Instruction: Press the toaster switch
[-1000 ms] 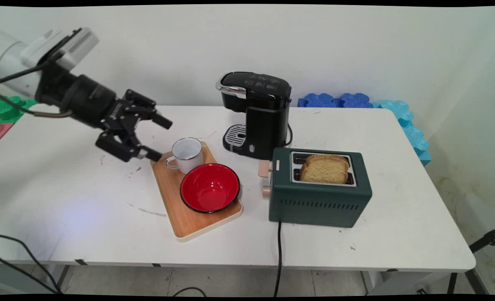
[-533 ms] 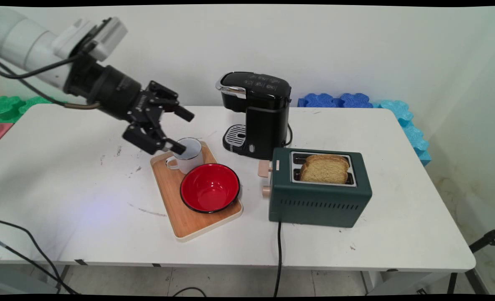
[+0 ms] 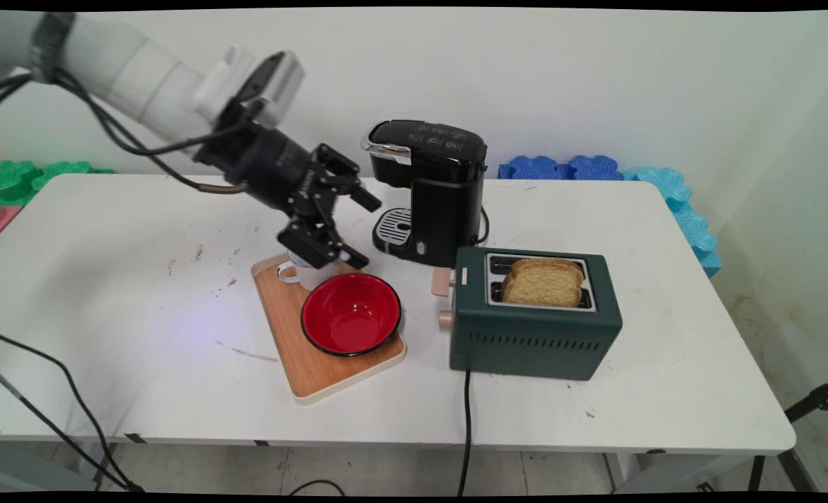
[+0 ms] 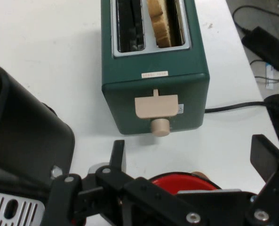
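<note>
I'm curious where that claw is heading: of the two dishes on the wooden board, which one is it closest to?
The white mug. The gripper hangs right over it, hiding most of it; the red bowl sits uncovered, nearer the camera on the wooden tray.

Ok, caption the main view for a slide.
Open gripper above white mug on wooden tray, beside red bowl, coffee maker and green toaster.

white mug mostly hidden behind the gripper, coffee machine cut off at hand view's left edge

Bright, even indoor light, soft shadows under the toaster, hand-view foreground slightly blurred.
</note>
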Tool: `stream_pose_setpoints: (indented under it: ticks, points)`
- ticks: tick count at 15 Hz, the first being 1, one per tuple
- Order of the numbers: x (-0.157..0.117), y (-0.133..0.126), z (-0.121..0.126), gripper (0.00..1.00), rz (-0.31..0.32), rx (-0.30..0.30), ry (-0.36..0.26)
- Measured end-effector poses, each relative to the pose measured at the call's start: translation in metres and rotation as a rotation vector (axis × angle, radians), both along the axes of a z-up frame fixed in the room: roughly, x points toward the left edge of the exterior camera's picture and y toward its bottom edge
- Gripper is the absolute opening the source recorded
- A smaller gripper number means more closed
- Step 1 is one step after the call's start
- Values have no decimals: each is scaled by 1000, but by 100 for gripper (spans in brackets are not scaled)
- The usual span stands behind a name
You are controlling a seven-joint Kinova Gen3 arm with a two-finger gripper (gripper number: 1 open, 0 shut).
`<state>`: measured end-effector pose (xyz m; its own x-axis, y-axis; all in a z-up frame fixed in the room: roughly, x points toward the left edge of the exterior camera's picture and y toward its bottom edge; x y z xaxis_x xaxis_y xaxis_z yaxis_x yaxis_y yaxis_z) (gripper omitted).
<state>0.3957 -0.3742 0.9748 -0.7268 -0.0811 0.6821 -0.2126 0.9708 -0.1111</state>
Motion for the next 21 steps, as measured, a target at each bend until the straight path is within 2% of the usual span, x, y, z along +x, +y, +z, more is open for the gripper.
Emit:
stream_pose_setpoints:
  ticks: [9,10,21]
  points:
    - [-49,-23,-17,100,-7,21,-71]
    - [-54,-24,-19,0,-4,28,-74]
    - [-82,-32,-37,0,23,65,-127]
